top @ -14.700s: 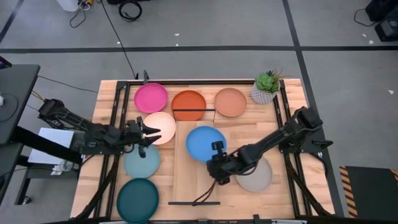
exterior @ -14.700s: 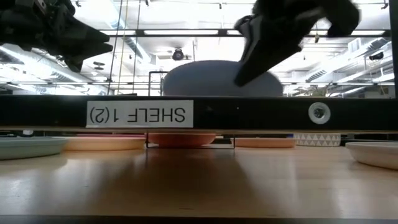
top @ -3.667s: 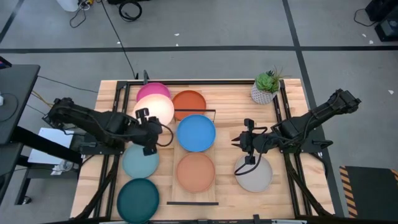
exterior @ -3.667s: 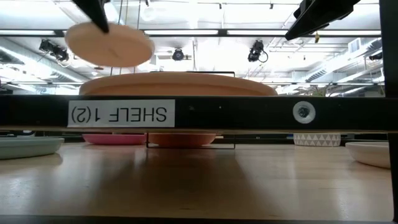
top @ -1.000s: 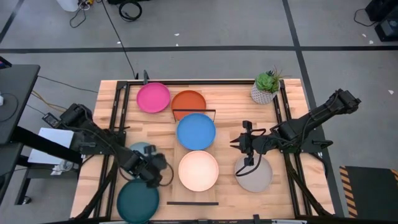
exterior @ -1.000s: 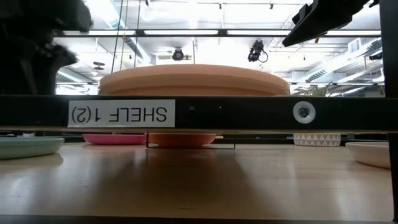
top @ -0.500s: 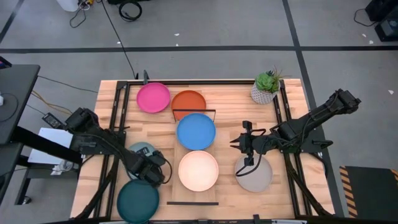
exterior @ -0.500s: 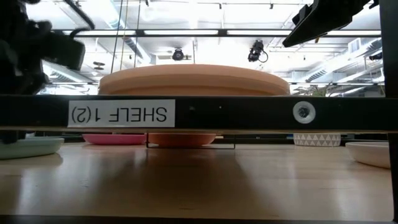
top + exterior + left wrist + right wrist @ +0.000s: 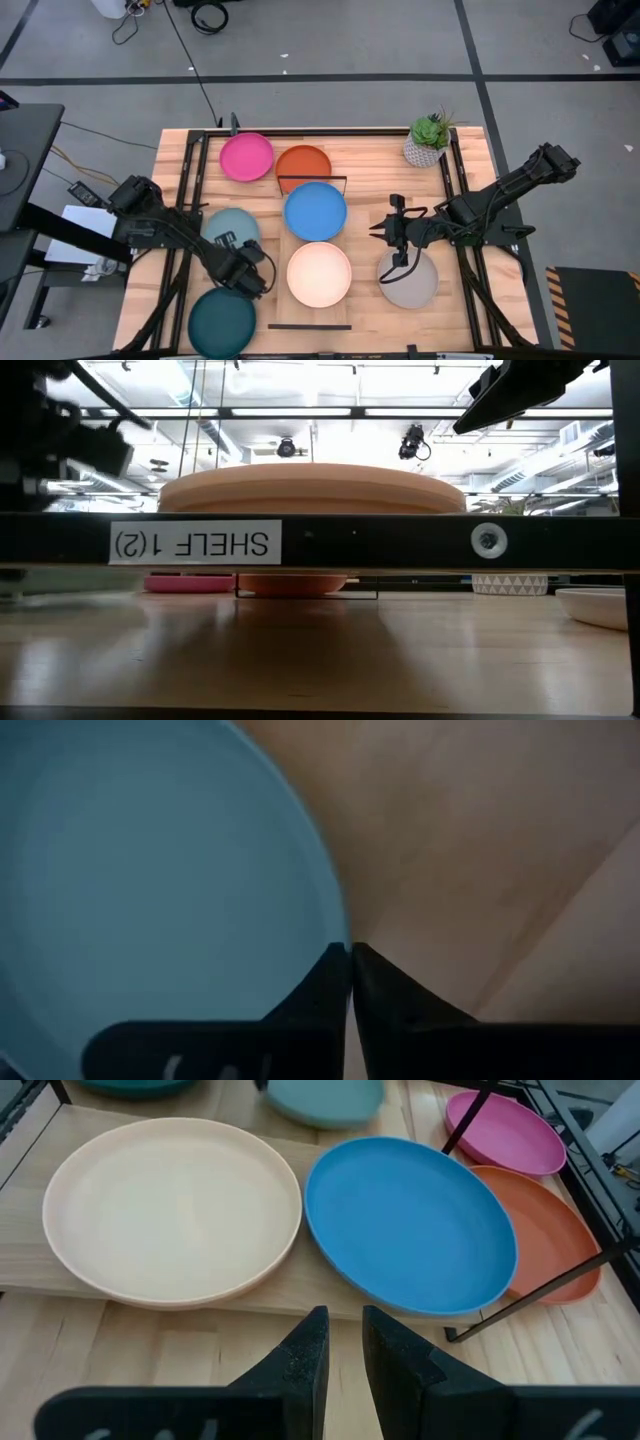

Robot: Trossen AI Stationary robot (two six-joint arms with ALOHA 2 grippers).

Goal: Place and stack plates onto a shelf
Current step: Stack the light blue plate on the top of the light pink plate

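Note:
The shelf (image 9: 282, 242) is a light-wood board in the table's middle. On it lie a blue plate (image 9: 315, 210) and a cream plate (image 9: 319, 273), the cream one on a tan-orange plate (image 9: 310, 495). Pink (image 9: 246, 157) and orange (image 9: 303, 167) plates lie at the far side. A dark teal plate (image 9: 221, 322) lies near left and a grey plate (image 9: 407, 282) near right. My left gripper (image 9: 350, 952) is shut on the light teal plate (image 9: 228, 226). My right gripper (image 9: 345, 1330) hangs open above the grey plate's far edge and holds nothing. My left gripper pinches the light teal plate's rim (image 9: 338, 932), on the plate's near side, between its two fingertips. The fingers come from above and point steeply down. In the low view the plate (image 9: 60, 580) shows a little above the tabletop, not flat on it.
A potted plant (image 9: 428, 140) stands at the far right corner. Black wire rails (image 9: 311, 180) close the shelf's short ends. Black frame rails run along both table sides under the arms. Bare wood shows between the shelf and the grey plate.
My left gripper has tipped further down, rolled and shut on the light teal plate's rim. The plate lay flat on the table before. It now shows raised in the low view and a little farther toward the far edge in the high view.

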